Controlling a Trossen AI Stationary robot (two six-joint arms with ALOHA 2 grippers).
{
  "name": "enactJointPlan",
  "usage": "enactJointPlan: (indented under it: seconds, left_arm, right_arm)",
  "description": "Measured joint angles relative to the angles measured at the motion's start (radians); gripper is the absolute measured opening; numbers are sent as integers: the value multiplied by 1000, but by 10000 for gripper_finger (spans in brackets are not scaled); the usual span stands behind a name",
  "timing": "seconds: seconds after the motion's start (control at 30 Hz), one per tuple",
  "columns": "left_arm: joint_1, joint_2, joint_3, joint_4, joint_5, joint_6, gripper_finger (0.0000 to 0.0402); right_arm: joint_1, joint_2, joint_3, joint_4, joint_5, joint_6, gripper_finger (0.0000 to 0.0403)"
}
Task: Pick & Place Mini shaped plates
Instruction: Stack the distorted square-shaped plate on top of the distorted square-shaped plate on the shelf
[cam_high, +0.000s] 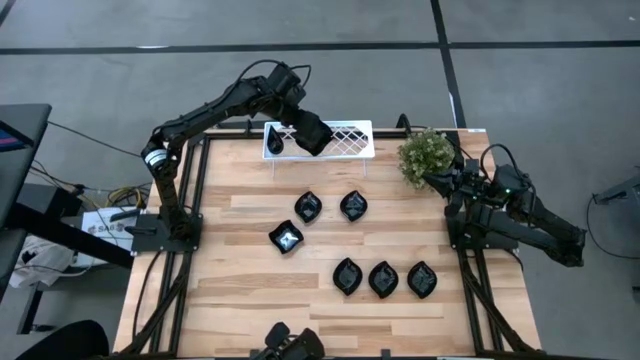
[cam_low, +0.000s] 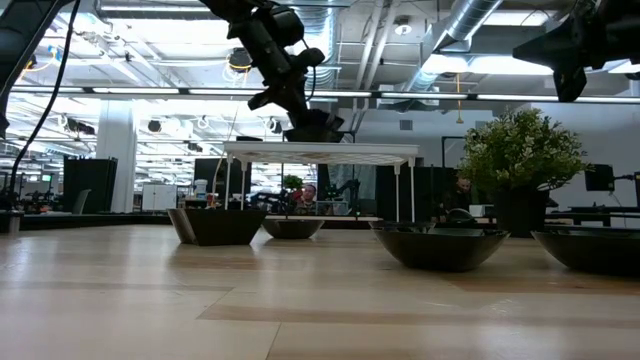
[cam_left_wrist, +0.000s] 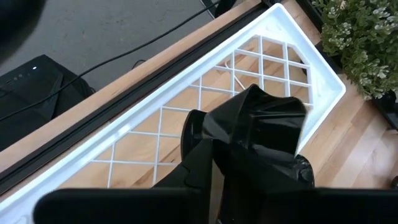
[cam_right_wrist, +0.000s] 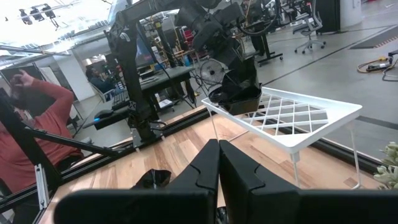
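L gripper (cam_high: 312, 134) over white lattice tray (cam_high: 350, 140) at far edge of bench (cam_high: 250, 280), fingers round a black mini plate (cam_left_wrist: 261, 124) resting on the lattice; grasping or just released, cannot tell. Second plate (cam_high: 275, 143) on tray's left end. Six more plates on bench: three mid (cam_high: 308, 207), three in a row just right of centre in the near half (cam_high: 383, 279). R gripper (cam_right_wrist: 219, 163) clenched, empty, at right edge nr potted plant (cam_high: 428, 153).
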Motion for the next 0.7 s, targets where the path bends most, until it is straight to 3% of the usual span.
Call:
enactJointPlan:
  seconds: [0.7]
  left_arm:
    - [-18,-7,-1,-8,0,-8,79]
  right_arm:
    - [0,0,0,0,0,0,6]
